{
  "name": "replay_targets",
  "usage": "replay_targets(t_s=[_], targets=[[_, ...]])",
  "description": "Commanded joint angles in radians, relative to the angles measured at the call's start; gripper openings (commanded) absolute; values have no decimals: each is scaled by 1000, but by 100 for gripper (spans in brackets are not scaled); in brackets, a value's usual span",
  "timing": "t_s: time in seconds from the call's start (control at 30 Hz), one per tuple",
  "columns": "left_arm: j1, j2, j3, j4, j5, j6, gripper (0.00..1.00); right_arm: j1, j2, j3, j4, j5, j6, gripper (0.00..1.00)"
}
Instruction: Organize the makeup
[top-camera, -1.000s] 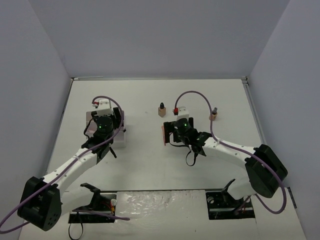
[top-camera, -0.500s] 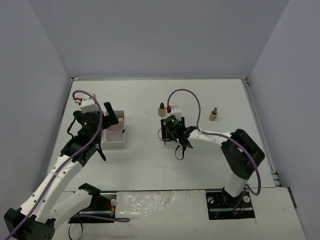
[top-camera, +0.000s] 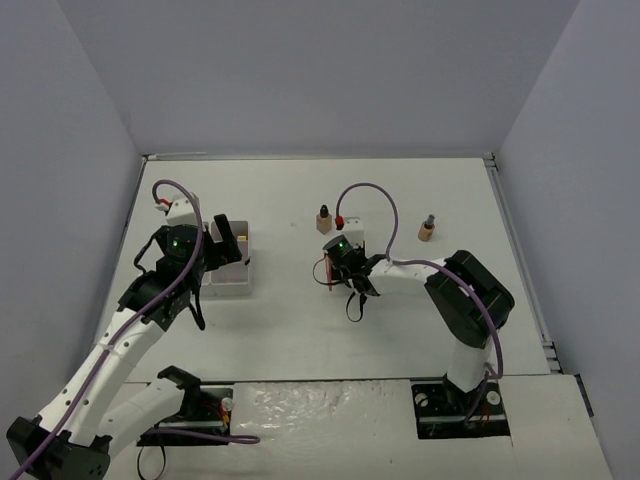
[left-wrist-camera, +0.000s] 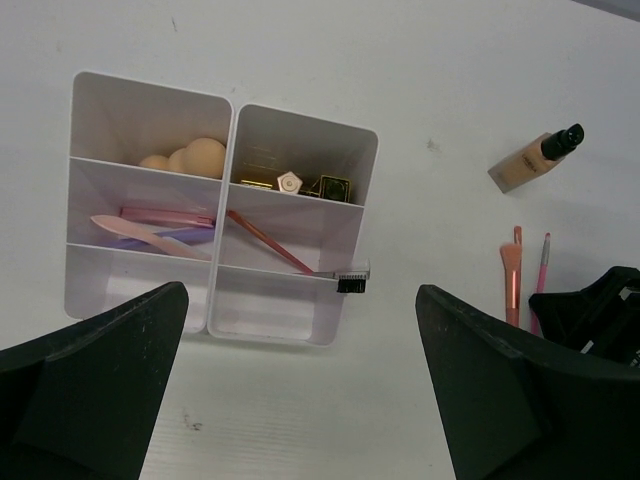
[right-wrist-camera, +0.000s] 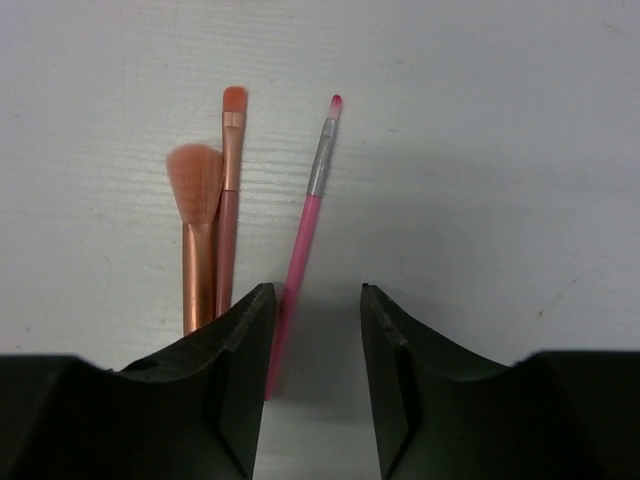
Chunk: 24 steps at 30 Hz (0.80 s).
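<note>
Three brushes lie side by side near the middle of the table (top-camera: 300, 330): a fluffy copper brush (right-wrist-camera: 200, 235), a flat-tipped brush (right-wrist-camera: 229, 200) touching it, and a thin pink brush (right-wrist-camera: 305, 215) just beside them. The right gripper (right-wrist-camera: 316, 310) straddles the thin pink brush's handle end, its jaws part-way apart and not clamped on it. The left gripper (left-wrist-camera: 302, 330) hangs spread wide and grasps nothing, above the white organizer (left-wrist-camera: 310, 115) near the table's left edge. Its compartments hold peach sponges (left-wrist-camera: 185, 157), lipstick tubes (left-wrist-camera: 305, 184) and pink sticks (left-wrist-camera: 150, 222). One tan bottle (top-camera: 323, 220) stands toward the far edge, a second tan bottle (top-camera: 427, 230) nearer the right edge
</note>
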Motion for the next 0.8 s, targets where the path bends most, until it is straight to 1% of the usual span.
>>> replay_targets(t_s=[0.0, 0.07, 0.2, 0.27, 0.37, 0.43, 0.6, 0.77], targets=[[8, 31, 79, 37, 70, -39, 97, -31, 10, -21, 6, 69, 37, 32], [7, 47, 81, 53, 110, -49, 97, -50, -3, -46, -3, 68, 44, 26], [6, 95, 100, 75, 195, -85, 97, -85, -81, -102, -9, 73, 22, 5], [6, 117, 115, 84, 234, -115, 97, -95, -129, -138, -7, 59, -5, 0], [4, 153, 134, 122, 325, -198, 97, -95, -238, -183, 21, 20, -71, 0], [-3, 173, 145, 142, 388, -241, 97, -87, -337, -207, 49, -10, -114, 0], [-69, 235, 195, 188, 433, -307, 97, -54, -545, -255, 146, -168, -192, 0], [-145, 308, 265, 221, 468, -355, 96, -22, -661, -232, 206, -294, -209, 0]])
